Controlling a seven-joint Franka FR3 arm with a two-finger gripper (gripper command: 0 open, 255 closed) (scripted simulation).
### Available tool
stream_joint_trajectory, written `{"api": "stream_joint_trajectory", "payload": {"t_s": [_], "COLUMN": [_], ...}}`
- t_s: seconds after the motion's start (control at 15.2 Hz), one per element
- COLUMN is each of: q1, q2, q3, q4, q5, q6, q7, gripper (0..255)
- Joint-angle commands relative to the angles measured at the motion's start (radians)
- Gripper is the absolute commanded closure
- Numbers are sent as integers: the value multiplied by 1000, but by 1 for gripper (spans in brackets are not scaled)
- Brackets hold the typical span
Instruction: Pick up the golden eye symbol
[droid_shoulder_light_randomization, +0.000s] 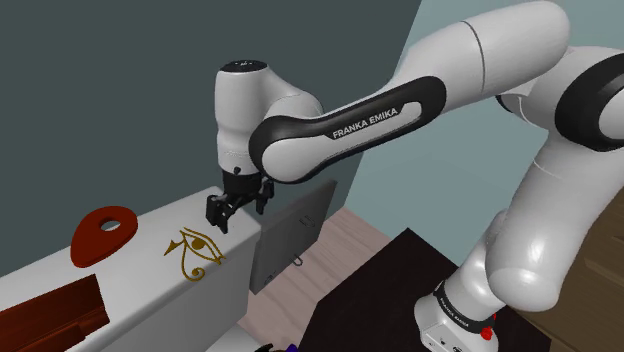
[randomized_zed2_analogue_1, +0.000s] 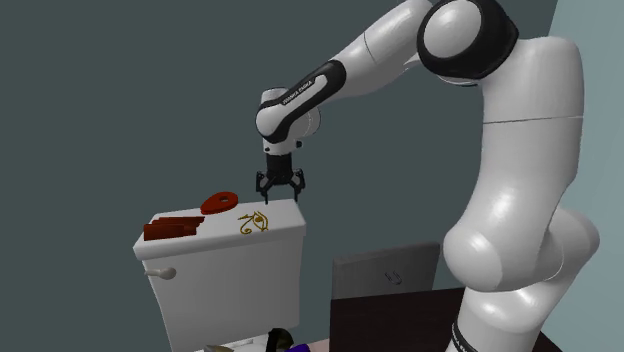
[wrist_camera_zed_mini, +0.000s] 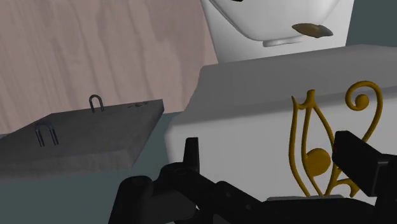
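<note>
Approach step. My tool (droid_shoulder_light_randomization: 235, 215) hangs spread over the end of the tank lid (droid_shoulder_light_randomization: 140, 270), holding nothing. The eye (droid_shoulder_light_randomization: 197, 250) lies flat on the lid just beside the tool, between it and a red disc (droid_shoulder_light_randomization: 103, 233). It's a thin gold outline with a curled tail and a ball pupil, very low profile. Next, I reckon: shift over it, descend, pinch across a narrow strand.

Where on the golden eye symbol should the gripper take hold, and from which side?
Come straight down from above: the golden eye symbol lies flat on the toilet tank lid, thin and open-worked. Close across the narrow eye outline around its round pupil, probably; the open gripper hangs beside it, near the lid's edge.
</note>
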Motion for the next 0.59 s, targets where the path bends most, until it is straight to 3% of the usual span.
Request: {"api": "stream_joint_trajectory", "payload": {"t_s": [0.0,0.33,0.53], "q1": [27,126,130], "q2": [76,275,294], "q3": [-1,-22,-30], "q4": [65,261,247], "q5": [-46,-148,-159], "q6": [0,-21,10], "q7": [45,141,148], "gripper": [0,0,0]}}
